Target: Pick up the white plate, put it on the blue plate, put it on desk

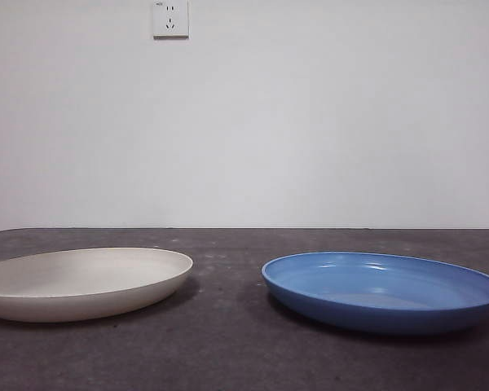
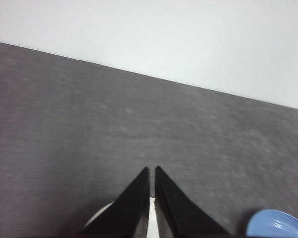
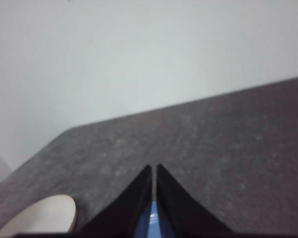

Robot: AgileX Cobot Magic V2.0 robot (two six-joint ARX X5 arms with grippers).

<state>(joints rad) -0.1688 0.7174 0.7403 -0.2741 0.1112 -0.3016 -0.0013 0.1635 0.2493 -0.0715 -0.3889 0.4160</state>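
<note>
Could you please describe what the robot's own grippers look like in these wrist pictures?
Both look alike. The left gripper and the right gripper each have two plain matte black jaws, broad at the base and tapering to sharp points. No cables, markings or labels show. The arms themselves are out of view.

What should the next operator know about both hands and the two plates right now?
Left hand: shut, empty, raised above the white plate.
Right hand: shut, empty, raised above the blue plate.
Both plates lie flat on the desk, apart, white on the left and blue on the right in the front view.
Done: nothing yet.
Left: pick up the white plate, set it on the blue plate, then put it on the desk.
</note>
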